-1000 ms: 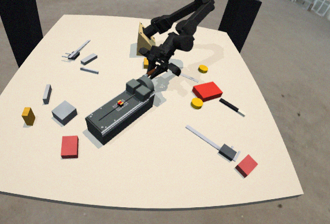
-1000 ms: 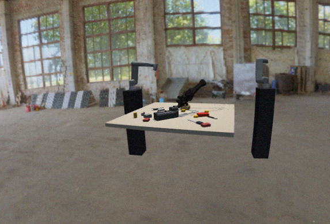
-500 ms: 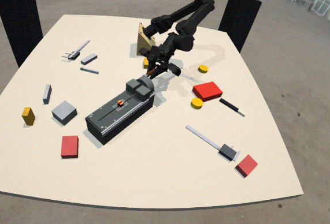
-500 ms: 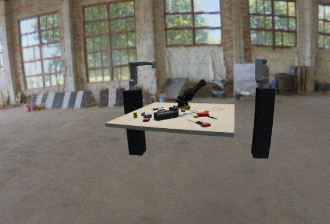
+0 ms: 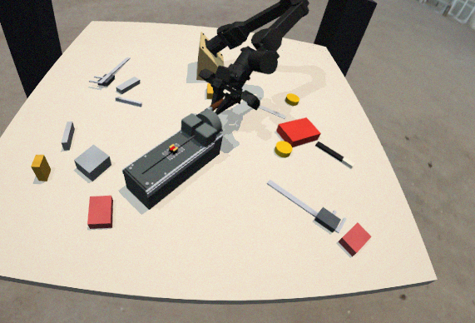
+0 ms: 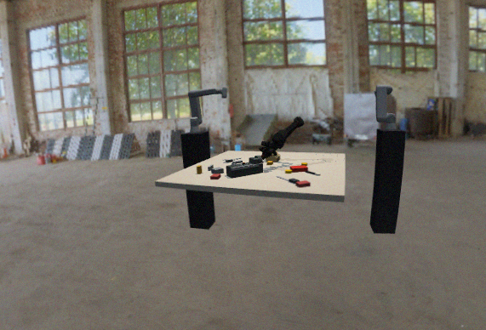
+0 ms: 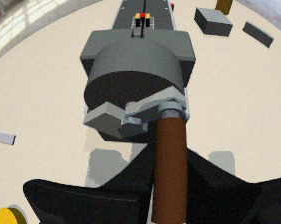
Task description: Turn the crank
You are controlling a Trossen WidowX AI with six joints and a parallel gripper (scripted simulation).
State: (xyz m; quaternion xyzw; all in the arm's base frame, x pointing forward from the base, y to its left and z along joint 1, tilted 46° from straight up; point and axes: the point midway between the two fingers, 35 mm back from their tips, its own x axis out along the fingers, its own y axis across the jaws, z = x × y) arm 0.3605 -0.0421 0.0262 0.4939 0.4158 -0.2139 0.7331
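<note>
The dark machine (image 5: 179, 172) (image 6: 244, 170) lies diagonally on the table. Its red pointer (image 7: 142, 15) stands in the slot between two brass zero marks, one left (image 7: 137, 21) and one right (image 7: 148, 21). It looks close to level with them; whether exactly cannot be told. The grey crank arm (image 7: 158, 104) at the machine's near end carries a brown handle (image 5: 216, 104) (image 7: 171, 172) on the right side in the wrist view. My gripper (image 5: 219, 106) (image 7: 164, 149) is shut on the handle, one black finger on each side.
Beyond the crank are a grey drum (image 7: 136, 62) and blocks. A red block (image 5: 299, 131), yellow discs (image 5: 292, 99) (image 5: 284, 149) and a thin rod (image 5: 272, 111) lie right of the gripper. A tan wedge-like stand (image 5: 205, 58) is behind it. A grey block (image 5: 92, 161) lies left of the machine.
</note>
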